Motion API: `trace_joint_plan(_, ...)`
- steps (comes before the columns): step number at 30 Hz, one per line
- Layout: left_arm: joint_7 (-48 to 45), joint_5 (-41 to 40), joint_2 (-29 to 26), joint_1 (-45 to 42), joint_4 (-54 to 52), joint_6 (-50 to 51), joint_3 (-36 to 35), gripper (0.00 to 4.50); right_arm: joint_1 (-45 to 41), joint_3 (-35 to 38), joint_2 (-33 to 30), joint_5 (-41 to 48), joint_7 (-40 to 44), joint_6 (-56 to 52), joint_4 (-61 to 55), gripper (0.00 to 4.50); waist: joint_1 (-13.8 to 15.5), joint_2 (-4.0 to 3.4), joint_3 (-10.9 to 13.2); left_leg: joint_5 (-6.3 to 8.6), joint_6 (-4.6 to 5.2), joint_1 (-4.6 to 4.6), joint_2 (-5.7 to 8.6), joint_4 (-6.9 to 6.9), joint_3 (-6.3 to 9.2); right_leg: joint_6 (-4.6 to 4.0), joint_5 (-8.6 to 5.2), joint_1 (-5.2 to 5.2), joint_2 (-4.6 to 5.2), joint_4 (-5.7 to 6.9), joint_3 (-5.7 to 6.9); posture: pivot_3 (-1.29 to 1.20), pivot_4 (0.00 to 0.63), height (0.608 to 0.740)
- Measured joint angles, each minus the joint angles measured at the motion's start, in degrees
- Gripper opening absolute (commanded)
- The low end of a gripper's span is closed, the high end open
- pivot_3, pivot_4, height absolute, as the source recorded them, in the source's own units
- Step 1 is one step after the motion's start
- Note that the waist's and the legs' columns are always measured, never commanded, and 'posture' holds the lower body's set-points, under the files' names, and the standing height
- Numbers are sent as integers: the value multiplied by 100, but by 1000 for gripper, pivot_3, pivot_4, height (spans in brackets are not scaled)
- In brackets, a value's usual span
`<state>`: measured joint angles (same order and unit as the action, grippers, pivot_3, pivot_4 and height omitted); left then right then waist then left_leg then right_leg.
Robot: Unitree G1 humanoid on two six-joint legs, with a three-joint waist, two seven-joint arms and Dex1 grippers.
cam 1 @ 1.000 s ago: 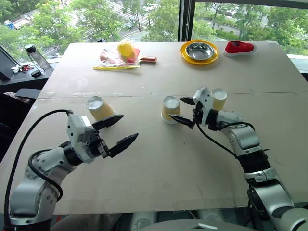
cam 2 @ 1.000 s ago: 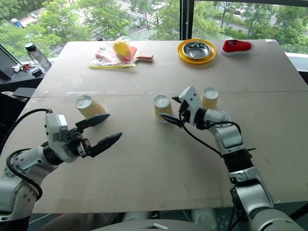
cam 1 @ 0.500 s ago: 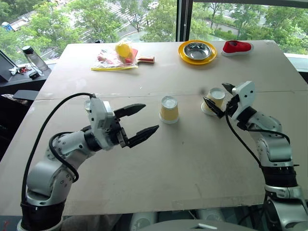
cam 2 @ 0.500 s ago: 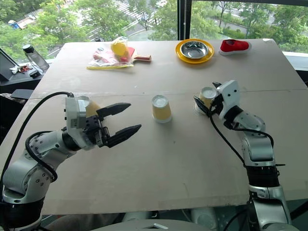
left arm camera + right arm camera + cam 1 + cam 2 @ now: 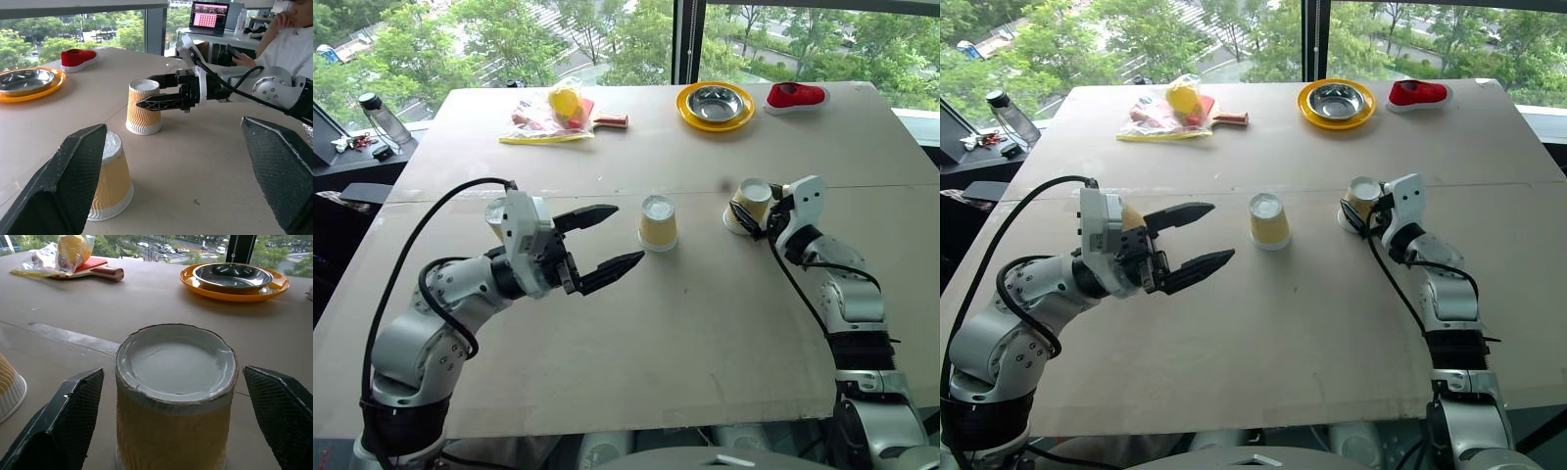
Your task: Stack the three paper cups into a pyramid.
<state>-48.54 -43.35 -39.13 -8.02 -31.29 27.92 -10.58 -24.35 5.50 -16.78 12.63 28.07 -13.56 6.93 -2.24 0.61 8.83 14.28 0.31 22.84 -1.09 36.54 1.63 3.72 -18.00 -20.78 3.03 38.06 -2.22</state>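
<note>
Three yellow-tan paper cups stand upside down on the table. The middle cup (image 5: 658, 223) is just past my left gripper (image 5: 629, 232), which is open and empty, with its fingertips a short way to the cup's left. The right cup (image 5: 751, 202) stands between the spread fingers (image 5: 64, 423) of my open right gripper (image 5: 756, 204), and I see no contact. My left hand half hides the left cup (image 5: 1132, 216). In the left wrist view the middle cup (image 5: 110, 182) is close and the right cup (image 5: 143, 112) stands behind it.
At the table's far edge lie a yellow plate with a steel bowl (image 5: 719, 104), a red shoe (image 5: 798, 96), and a bag with a paddle (image 5: 558, 116). A bottle (image 5: 387, 116) stands off to the left. A person (image 5: 288, 34) sits by a laptop beyond the table.
My right gripper has left the middle cup and swung right, and its fingers now stand around the right cup. My left gripper has risen and moved right toward the middle cup.
</note>
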Motion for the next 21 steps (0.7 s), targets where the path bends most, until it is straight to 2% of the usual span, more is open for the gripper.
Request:
trace_joint_plan(2, -3, -1, 0, -50, -21, 24, 12, 4500, -23, 1, 33, 18, -6, 29, 31, 4476, -3, 0, 0, 0, 0, 0, 0, 0, 0, 0, 0, 0, 0, 1, 0, 0, 150, 740)
trace_joint_plan(3, -8, -4, 0, -69, -30, 34, 18, 4500, -41, 1, 39, 23, -7, 43, 44, 4238, -3, 0, 0, -1, -1, 0, 0, 0, 0, 0, 0, 0, -1, 1, 0, 0, 150, 740)
trace_joint_plan(21, -125, -18, 12, -151, -73, 37, 222, 4500, -137, -4, 112, 89, 10, 240, 50, 4238, -1, 0, 0, -1, -2, 0, -1, 0, 0, 0, 0, 0, -1, 1, 0, 0, 150, 740)
